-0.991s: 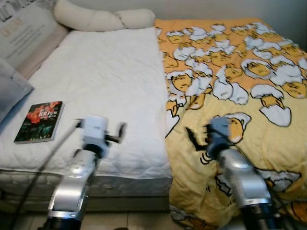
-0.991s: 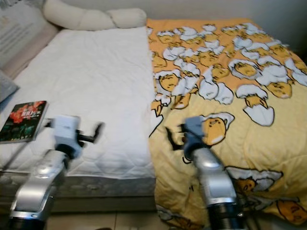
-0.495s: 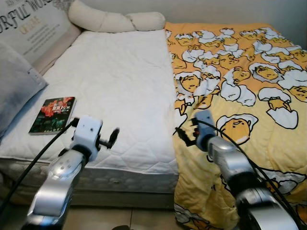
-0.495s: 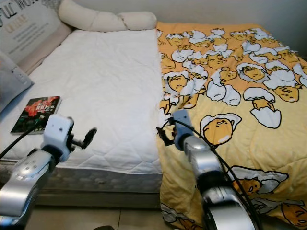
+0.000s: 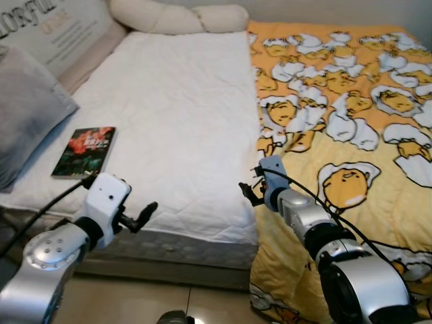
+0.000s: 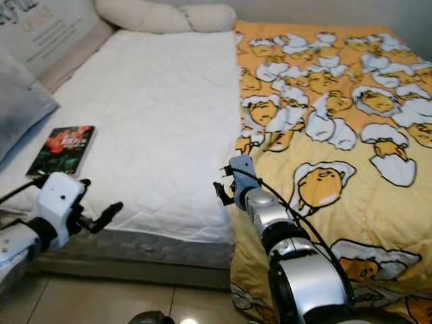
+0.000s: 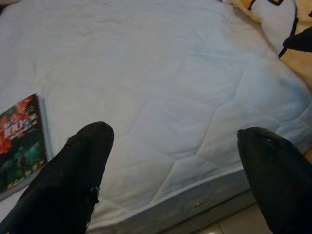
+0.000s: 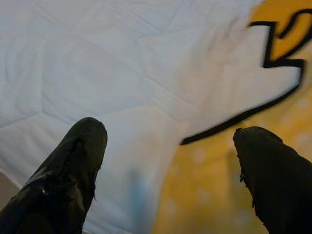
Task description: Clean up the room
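Clearly, yellow egg-print blanket (image 5: 351, 135) covers half the white mattress (image 5: 169, 121).

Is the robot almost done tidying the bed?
Not yet. The yellow blanket covers only the bed's right half. The right gripper is open at the blanket's edge, holding nothing. The book lies on the white mattress; the left gripper hovers open, empty.

book (image 5: 84, 151): 1 | bolster pillow (image 5: 179, 17): 1 | blanket (image 5: 351, 108): 1 | grey cushion (image 5: 27, 121): 1
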